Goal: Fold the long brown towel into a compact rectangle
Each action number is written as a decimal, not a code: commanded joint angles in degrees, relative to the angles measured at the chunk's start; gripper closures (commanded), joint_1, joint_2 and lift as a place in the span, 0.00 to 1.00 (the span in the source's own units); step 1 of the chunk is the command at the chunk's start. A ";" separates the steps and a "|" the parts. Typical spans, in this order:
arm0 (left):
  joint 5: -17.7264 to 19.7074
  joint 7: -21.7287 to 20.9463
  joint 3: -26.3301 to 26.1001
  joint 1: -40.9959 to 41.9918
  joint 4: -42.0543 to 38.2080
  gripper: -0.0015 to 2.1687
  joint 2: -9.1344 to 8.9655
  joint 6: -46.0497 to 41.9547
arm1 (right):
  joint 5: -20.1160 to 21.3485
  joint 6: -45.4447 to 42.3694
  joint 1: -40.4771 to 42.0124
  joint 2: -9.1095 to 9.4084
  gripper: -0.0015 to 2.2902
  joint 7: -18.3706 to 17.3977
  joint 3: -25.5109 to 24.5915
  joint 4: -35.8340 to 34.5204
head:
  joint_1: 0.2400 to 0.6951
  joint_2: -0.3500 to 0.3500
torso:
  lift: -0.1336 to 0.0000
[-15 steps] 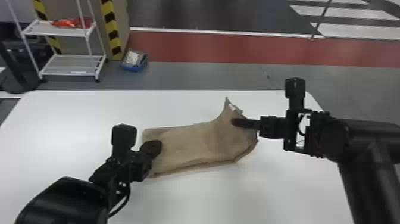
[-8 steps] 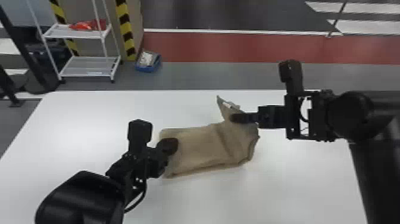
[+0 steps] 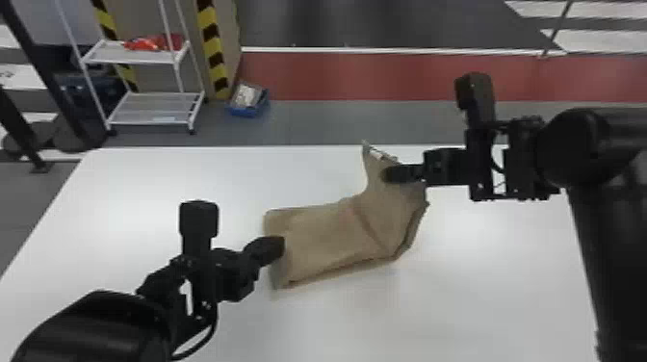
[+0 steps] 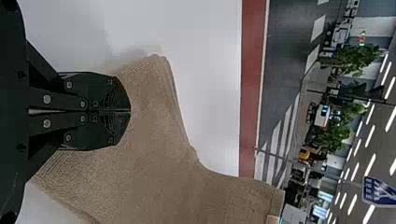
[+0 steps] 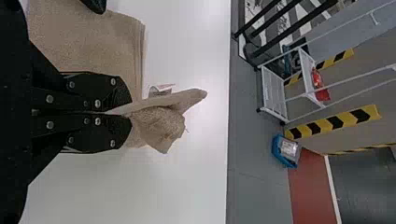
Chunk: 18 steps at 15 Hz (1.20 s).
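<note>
The brown towel (image 3: 327, 236) lies folded on the white table, its right part lifted to a raised corner. My left gripper (image 3: 277, 248) is over the towel's left end; in the left wrist view, my left gripper (image 4: 130, 111) is shut, its fingertips together over the towel (image 4: 159, 140), with no cloth visible between them. At the towel's right end my right gripper (image 3: 391, 174) holds the raised part. In the right wrist view, my right gripper (image 5: 128, 112) is shut on a pinched fold of the towel (image 5: 161, 123), and a small white label sticks out beside it.
The white table (image 3: 481, 289) extends around the towel on all sides. On the floor beyond its far edge stand a white wire shelf (image 3: 154, 108) with red items and a blue bin (image 3: 248, 101).
The towel's right end has risen and tilted with my right gripper, which has moved slightly away from the robot. The head view has shifted, moving the background rightward. My left gripper remains at the towel's left end.
</note>
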 commanded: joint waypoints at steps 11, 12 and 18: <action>-0.89 -1.05 -2.02 -1.52 5.36 0.92 -0.09 -1.63 | 8.48 -1.95 0.10 8.97 0.57 -1.77 12.19 2.02 | 1.00 0.60 | 0.13; -0.89 -0.96 -2.37 -1.52 5.36 0.92 -0.18 -1.63 | 8.83 -3.01 0.10 9.38 0.57 -2.13 13.25 2.72 | 1.00 0.61 | 0.13; -0.62 -0.88 -2.46 -1.52 5.63 0.92 -0.35 -3.04 | 10.68 -8.46 0.28 9.38 0.57 -2.48 15.27 8.08 | 1.00 0.64 | 0.13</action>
